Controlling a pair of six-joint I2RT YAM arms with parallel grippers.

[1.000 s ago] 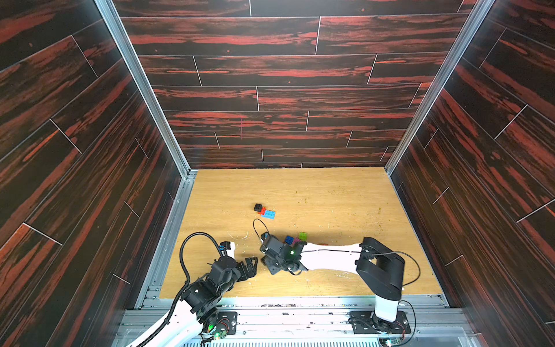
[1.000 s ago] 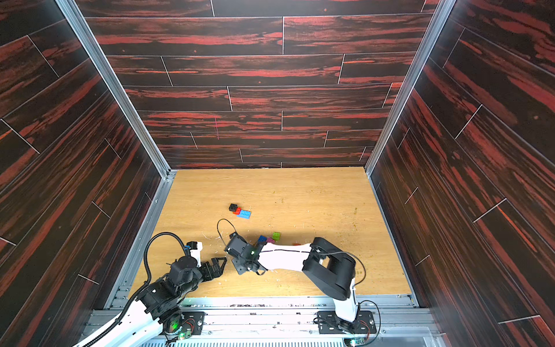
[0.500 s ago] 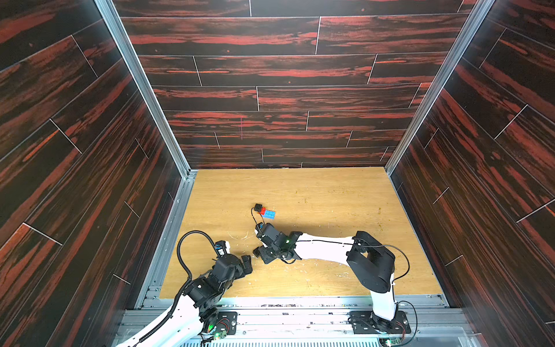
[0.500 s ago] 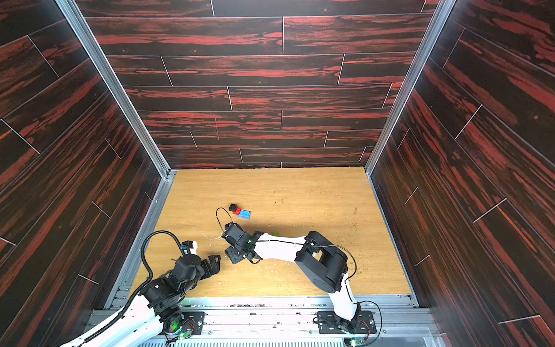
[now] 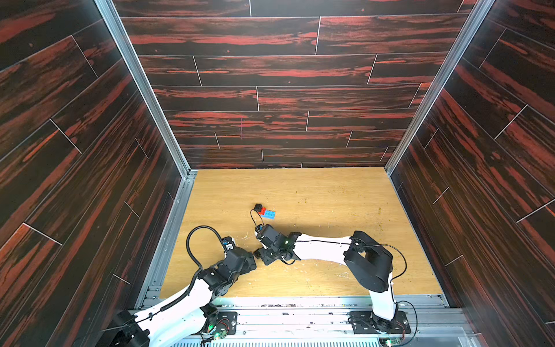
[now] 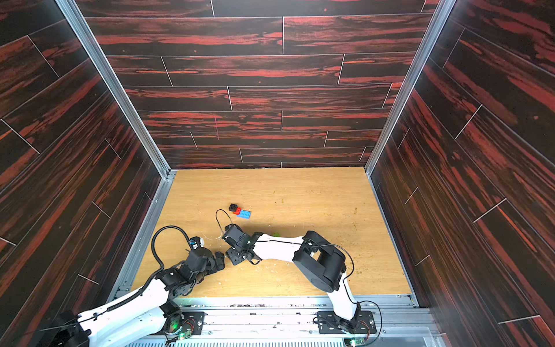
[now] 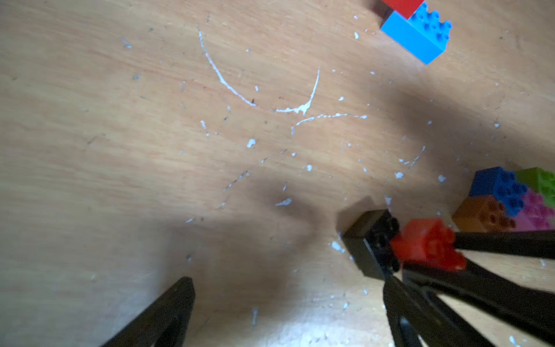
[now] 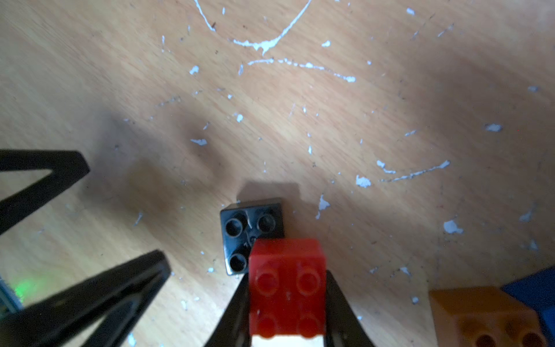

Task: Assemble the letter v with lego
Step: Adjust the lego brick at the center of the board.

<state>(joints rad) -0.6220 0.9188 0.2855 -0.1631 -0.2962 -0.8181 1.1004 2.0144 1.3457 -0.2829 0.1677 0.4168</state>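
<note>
Right claw (image 8: 286, 276) gripped tight on the red brick (image 7: 426, 246), black brick (image 8: 253, 234) stuck to its front, over the tabletop (image 7: 150, 120). Left claw (image 7: 285, 300) gaped empty alongside, the black brick just off one fingertip (image 7: 396, 303).

I'm looking at a light wooden tabletop (image 5: 315, 192), scuffed with white scratches (image 7: 300, 109) and flecks near the front. I'm seeing a black brick (image 5: 257, 207), red brick (image 5: 263, 211) and light-blue brick (image 5: 270, 214) sitting touching in a short row left of centre. Nearer the front, well apart, a dark-blue brick (image 7: 497, 187), green brick (image 7: 537, 180), pink brick (image 7: 537, 211) and orange brick (image 7: 480, 214) are lying bunched together. Beside them I'm seeing a second black brick (image 8: 252, 228) joined to a second red brick (image 8: 286, 285); I'm not able to tell if it's touching the wood.
</note>
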